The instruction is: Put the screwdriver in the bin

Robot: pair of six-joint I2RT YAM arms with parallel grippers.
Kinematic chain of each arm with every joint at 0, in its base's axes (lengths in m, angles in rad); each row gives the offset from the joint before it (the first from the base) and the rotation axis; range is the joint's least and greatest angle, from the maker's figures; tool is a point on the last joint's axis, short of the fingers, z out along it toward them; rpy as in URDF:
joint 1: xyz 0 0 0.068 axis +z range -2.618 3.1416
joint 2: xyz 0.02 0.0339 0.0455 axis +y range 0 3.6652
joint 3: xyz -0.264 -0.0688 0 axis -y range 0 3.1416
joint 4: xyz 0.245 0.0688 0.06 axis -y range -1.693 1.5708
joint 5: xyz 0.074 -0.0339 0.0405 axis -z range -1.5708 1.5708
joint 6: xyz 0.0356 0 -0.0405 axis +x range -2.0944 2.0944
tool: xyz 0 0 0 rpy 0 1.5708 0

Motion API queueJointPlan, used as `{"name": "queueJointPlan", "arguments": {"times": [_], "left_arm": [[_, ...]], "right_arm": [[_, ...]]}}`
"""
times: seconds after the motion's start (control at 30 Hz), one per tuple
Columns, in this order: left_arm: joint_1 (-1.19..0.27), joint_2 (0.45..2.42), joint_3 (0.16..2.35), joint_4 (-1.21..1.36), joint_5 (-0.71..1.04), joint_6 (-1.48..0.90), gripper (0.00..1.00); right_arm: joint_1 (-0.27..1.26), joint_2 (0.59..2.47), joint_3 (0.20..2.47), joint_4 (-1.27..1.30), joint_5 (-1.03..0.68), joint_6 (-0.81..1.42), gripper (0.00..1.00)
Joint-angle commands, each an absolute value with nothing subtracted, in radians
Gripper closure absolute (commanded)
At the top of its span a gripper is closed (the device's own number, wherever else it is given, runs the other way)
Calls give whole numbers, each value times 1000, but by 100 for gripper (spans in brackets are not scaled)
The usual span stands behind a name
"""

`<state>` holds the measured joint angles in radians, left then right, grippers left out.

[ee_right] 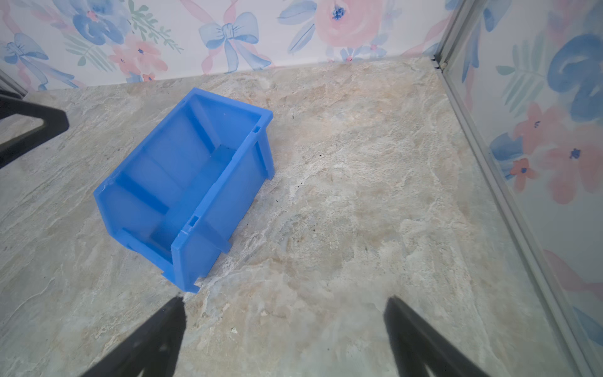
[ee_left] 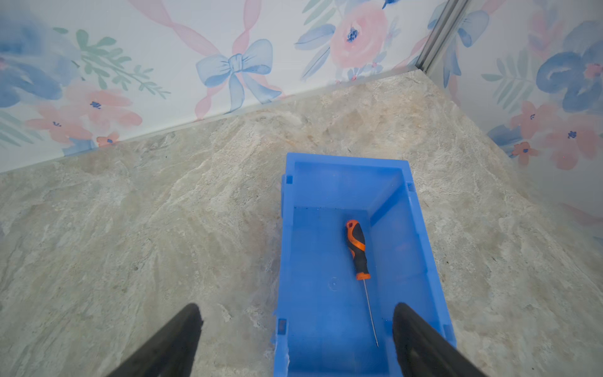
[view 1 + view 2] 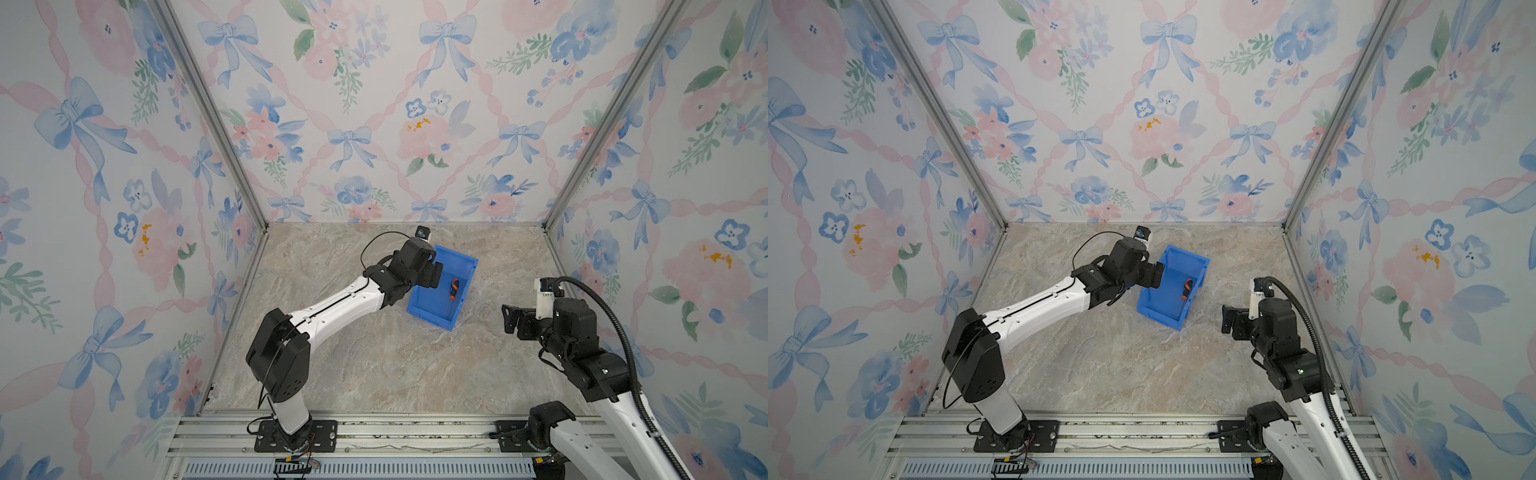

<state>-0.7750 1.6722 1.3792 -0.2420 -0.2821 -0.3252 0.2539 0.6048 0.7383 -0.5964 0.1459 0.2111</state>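
Two grippers, one bin and one screwdriver were in view. The bin [image 3: 430, 319] stood alone toward the back of the marbled tabletop [image 3: 374, 365], clear of the back wall and well apart from both side walls. A broad stretch of bare tabletop lay open in front of it, between the two arms.

The screwdriver [image 2: 358, 251] lay flat on the bin's floor, its handle toward the tall far end and its shaft tip toward the low front side. It was nearer the long wall on the right in both top views, touching neither gripper.

The left gripper [image 2: 297, 310] hung above the bin's front part with its jaws spread wide and nothing between them, straddling one long rim. The right gripper [image 1: 285, 301] was held beside the bin, apart from it, over bare tabletop. Its jaws were likewise spread and empty.
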Motion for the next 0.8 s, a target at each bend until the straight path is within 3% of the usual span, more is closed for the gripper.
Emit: {"name": "queueJointPlan", "arguments": {"times": [0.0,0.23,0.4,0.57,0.77], "left_arm": [[-729,1526,1218,-219,-341,-317,3],[-478,1143,795,-114,-412,-338,3],[-270,1000,653,-130,-372,-264,3],[-246,973,526,-61,-523,-217,3],[-247,903,357,158,-514,-101,3]], "right_arm": [[235,554,718,-627,232,236,3],[212,492,588,-542,410,317,3],[173,410,422,-425,444,258,3],[158,286,251,-227,248,28,3],[156,285,185,-175,242,8,3]]}}
